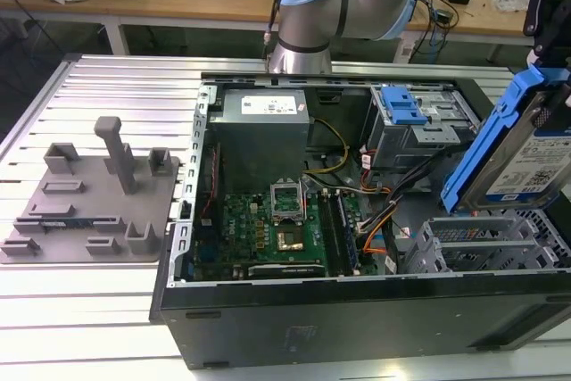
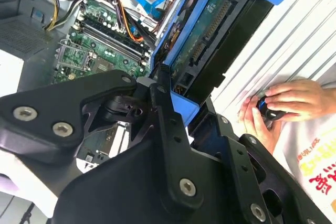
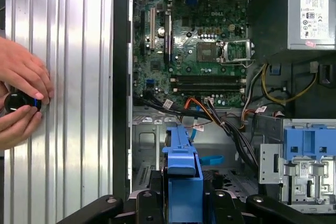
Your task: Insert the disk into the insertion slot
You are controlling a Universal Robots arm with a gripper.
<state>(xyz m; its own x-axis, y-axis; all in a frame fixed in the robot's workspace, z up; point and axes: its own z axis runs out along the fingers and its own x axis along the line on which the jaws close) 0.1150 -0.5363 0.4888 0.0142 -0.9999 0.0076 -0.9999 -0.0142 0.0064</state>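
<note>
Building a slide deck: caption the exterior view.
Tool holds the blue-framed disk tilted over the insertion slot inside the open computer case.

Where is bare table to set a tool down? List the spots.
Free: ribbed table nearer the camera than the grey fixture plate, and the strip beyond it. Crowded: the open case, with cables and the pincer holding the disk.

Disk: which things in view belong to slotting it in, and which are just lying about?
Job:
disk, held tilted above the case
gripper, shut on it
slot

Lying about:
grey fixture
power supply
motherboard
blue-topped bay
</note>
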